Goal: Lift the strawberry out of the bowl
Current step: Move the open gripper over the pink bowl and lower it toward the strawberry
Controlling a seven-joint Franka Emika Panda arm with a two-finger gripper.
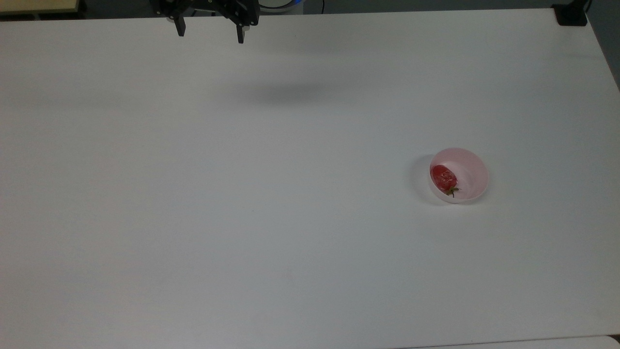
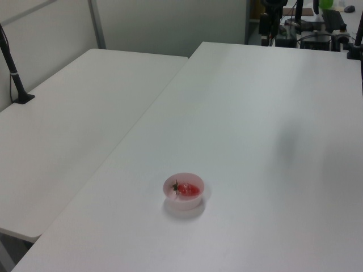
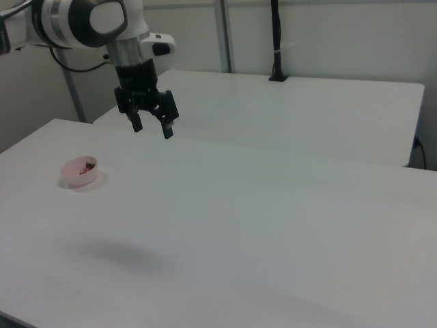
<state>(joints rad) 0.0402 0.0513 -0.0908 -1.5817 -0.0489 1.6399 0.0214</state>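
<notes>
A glossy red strawberry with a small green stem lies inside a pale pink bowl on the white table, toward the top view's right. The left view has the bowl low in the middle with the strawberry in it. In the right view the bowl sits at the left with the strawberry inside. My gripper hangs open and empty high above the table's far edge, well away from the bowl; in the right view the gripper hovers above and to the right of the bowl.
A second white table adjoins this one on the left view's left. A black post on a clamp stands on it. Equipment clutter lies beyond the table's far end. A black clamp sits at the top view's upper right corner.
</notes>
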